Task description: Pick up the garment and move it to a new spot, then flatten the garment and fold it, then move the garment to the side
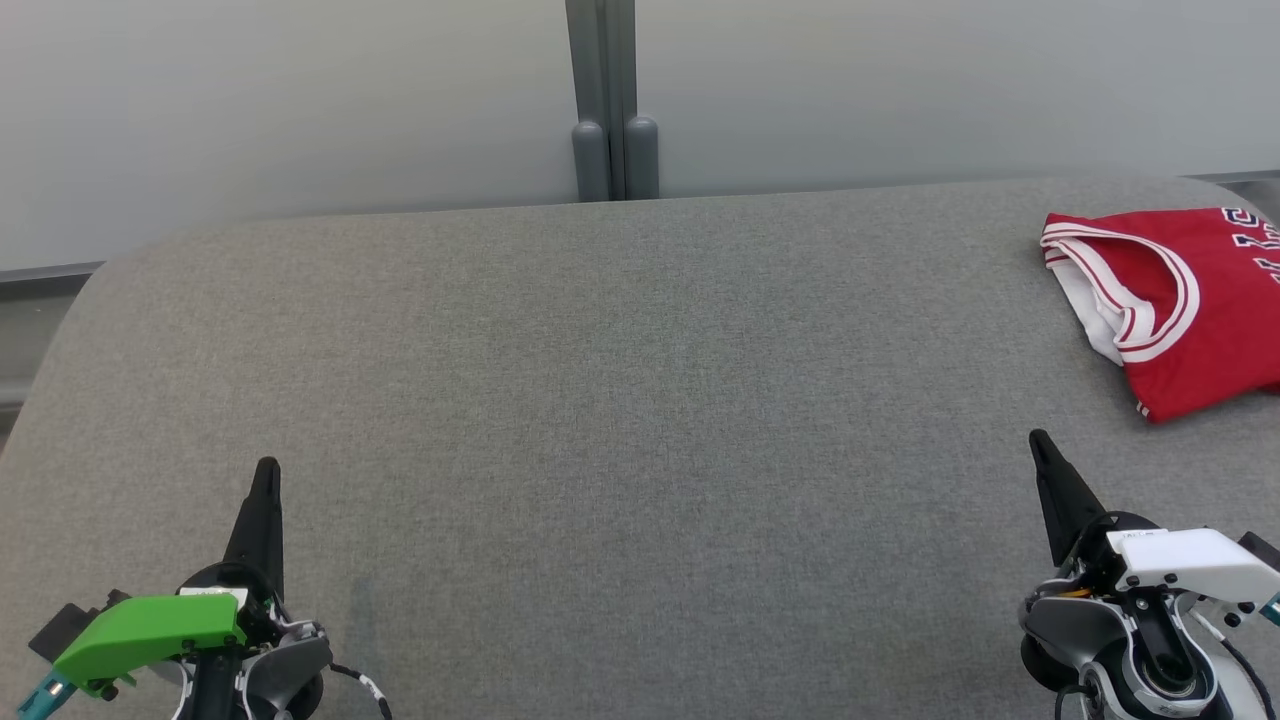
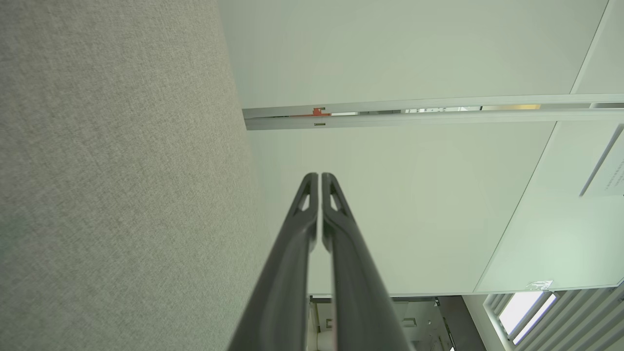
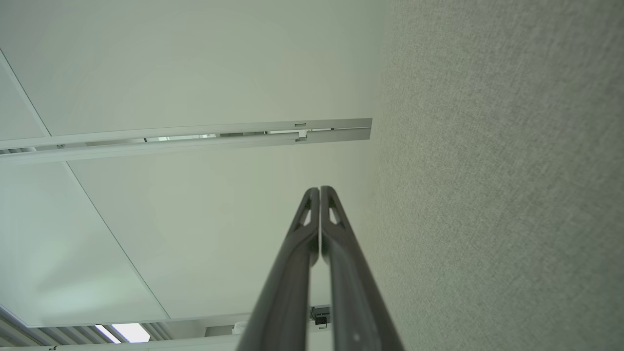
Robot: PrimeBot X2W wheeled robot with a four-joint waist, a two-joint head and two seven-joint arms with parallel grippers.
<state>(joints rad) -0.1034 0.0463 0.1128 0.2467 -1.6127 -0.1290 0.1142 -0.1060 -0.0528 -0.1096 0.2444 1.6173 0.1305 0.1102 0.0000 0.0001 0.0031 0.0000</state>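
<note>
- Folded red jersey with white trim [image 1: 1190,310] lies at the grey fabric-covered desk's [image 1: 600,380] far right corner, seemingly set aside as finished;
- My left gripper [image 1: 267,480] and right gripper [image 1: 1042,450] sit by the near edge, fingers pressed together, empty, clear of it.

Matt woven grey table [image 1: 600,400], smooth red cloth garment [image 1: 1200,320].

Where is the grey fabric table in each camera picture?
Head view: the grey fabric table spans the lower two thirds.
Left wrist view: it runs down the left side.
Right wrist view: it runs down the right side.
Shared landmark: the pale wall behind it.
</note>
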